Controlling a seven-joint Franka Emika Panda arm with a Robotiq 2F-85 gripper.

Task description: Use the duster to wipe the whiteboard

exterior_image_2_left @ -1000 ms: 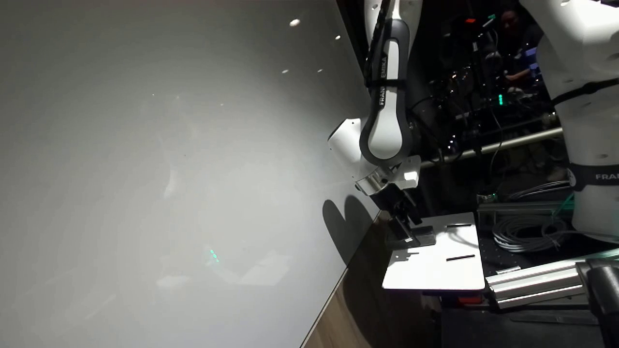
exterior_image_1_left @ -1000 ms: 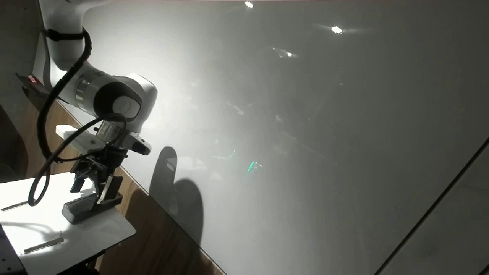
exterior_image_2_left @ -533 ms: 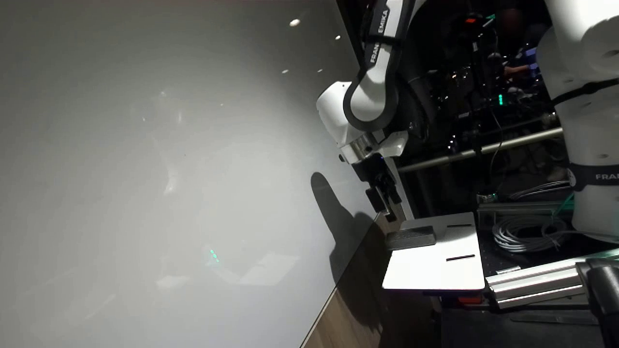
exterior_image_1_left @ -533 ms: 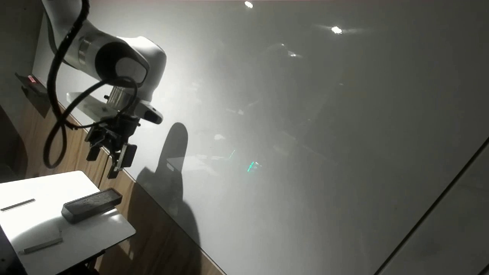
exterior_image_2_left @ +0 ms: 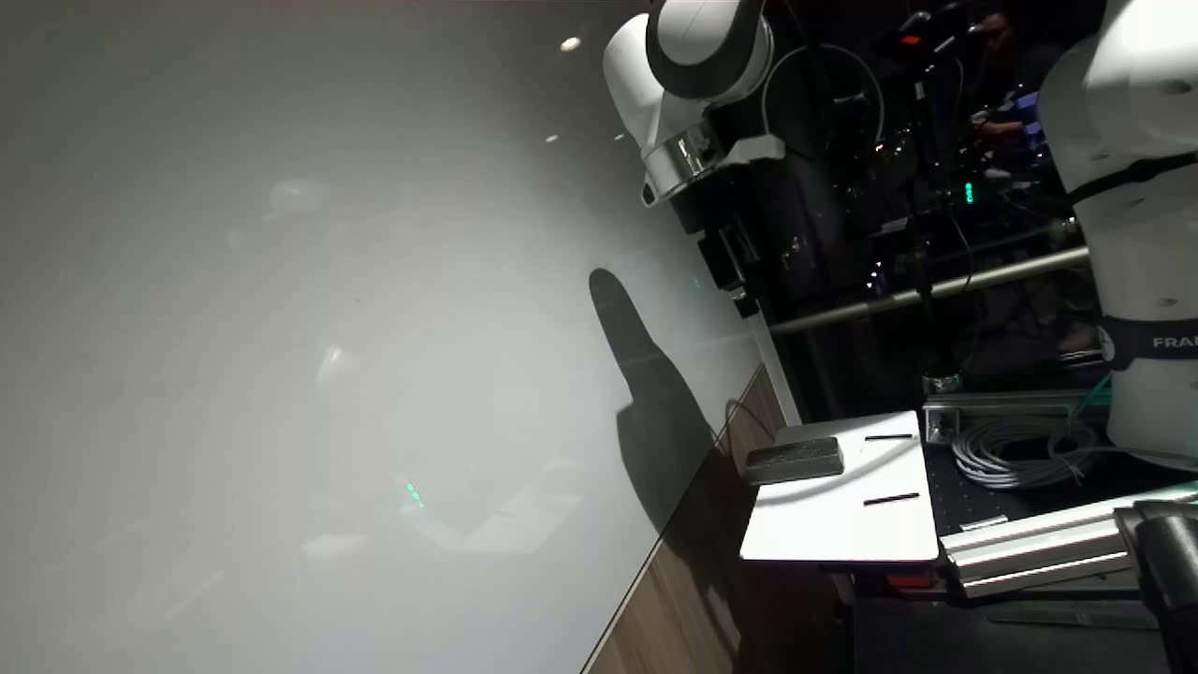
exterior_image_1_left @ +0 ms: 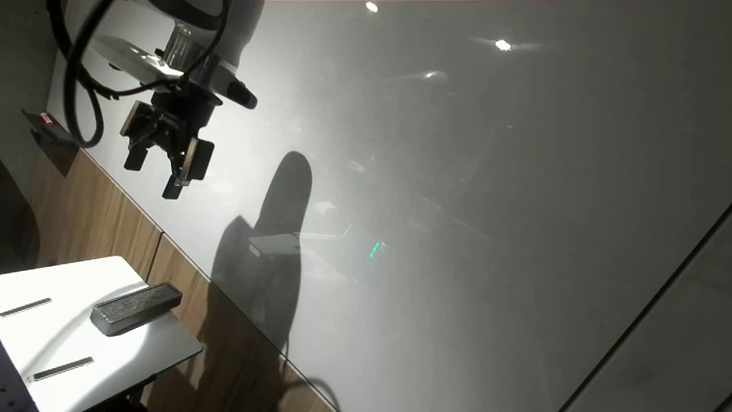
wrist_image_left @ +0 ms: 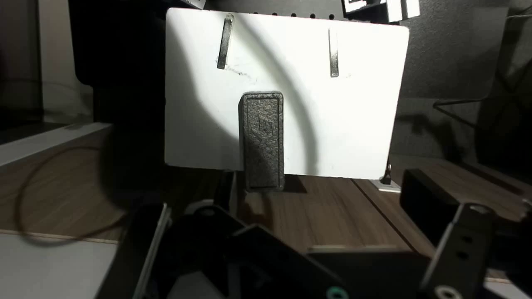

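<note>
Wrist view: the duster (wrist_image_left: 263, 141) overhangs the tabletop edge (wrist_image_left: 341, 172).

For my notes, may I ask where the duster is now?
In the wrist view, the duster lies on the white tabletop, slightly left of its middle, overhanging the lower edge. The nearest thin strip is above left.

The whiteboard (exterior_image_1_left: 446, 189) looks glossy; the duster (wrist_image_left: 263, 139) rough-topped; the tabletop (wrist_image_left: 353, 120) smooth; the panelling (exterior_image_1_left: 100, 212) wood-grained.
</note>
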